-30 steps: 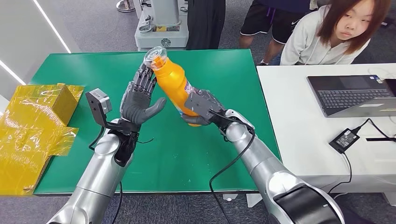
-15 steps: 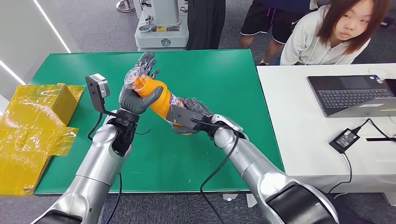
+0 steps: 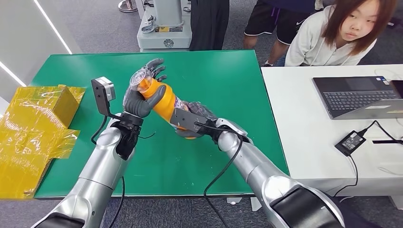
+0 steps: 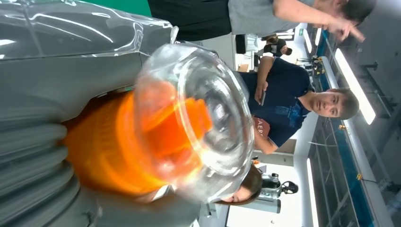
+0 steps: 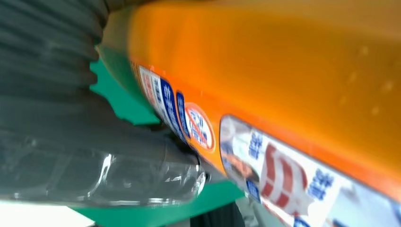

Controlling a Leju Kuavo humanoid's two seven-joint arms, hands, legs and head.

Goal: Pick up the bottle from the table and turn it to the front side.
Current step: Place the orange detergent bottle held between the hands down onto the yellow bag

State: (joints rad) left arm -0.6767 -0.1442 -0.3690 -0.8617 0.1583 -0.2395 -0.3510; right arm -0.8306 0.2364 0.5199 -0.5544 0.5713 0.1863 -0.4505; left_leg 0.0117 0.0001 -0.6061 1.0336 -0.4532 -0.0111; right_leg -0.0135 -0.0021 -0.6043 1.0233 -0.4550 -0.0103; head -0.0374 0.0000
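Observation:
An orange bottle [image 3: 164, 100] with a clear cap [image 3: 139, 78] is held tilted above the green table [image 3: 228, 76]. My left hand [image 3: 141, 95] is closing around its neck and shoulder, thumb across the front, fingers behind. My right hand [image 3: 195, 119] holds the bottle's lower body. The left wrist view looks straight onto the clear cap [image 4: 198, 123] over the orange bottle neck [image 4: 118, 146], with my left hand [image 4: 38, 156] beside it. The right wrist view, blurred, has the orange bottle [image 5: 283, 71] and its printed label [image 5: 265, 161] right against my right hand [image 5: 56, 118].
Crumpled yellow wrapping with a yellow box [image 3: 35, 128] lies on the table's left end. A white desk [image 3: 309, 123] on the right carries a laptop [image 3: 359, 95] and a power adapter [image 3: 350, 141]. A person [image 3: 332, 33] sits behind it. A machine base [image 3: 164, 23] stands beyond the table.
My right hand carried the bottle down and left until the left hand began to close around its neck. Over the last half second both hands and the bottle barely shifted.

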